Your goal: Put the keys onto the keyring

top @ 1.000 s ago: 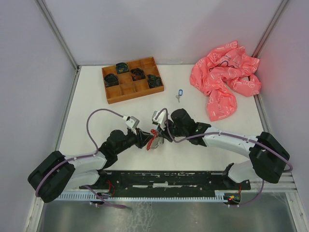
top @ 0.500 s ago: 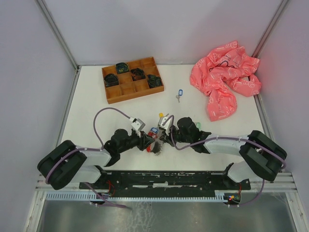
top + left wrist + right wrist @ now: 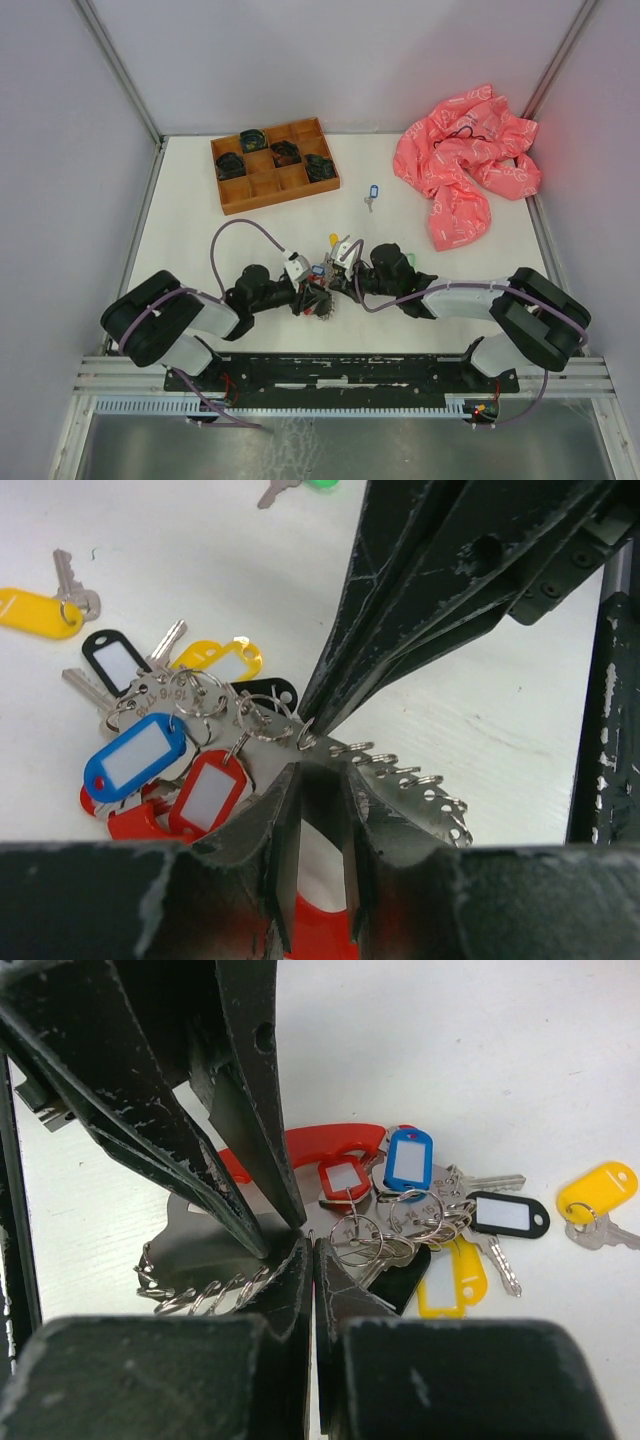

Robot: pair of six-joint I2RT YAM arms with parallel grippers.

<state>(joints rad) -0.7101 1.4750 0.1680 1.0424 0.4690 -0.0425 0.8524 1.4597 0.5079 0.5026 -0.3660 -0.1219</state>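
Keys (image 3: 410, 1215) and keyring (image 3: 200, 1250) have been lowered onto the tabletop (image 3: 200, 240). The right gripper (image 3: 308, 1245) stays pinched on the keyring, steadying it for threading.

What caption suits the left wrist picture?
Left tool and right tool meet at a metal plate beside the tagged keys.

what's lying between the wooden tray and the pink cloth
One loose key with a blue tag lies on bare table between the wooden tray and the pink cloth; the top external view shows it.
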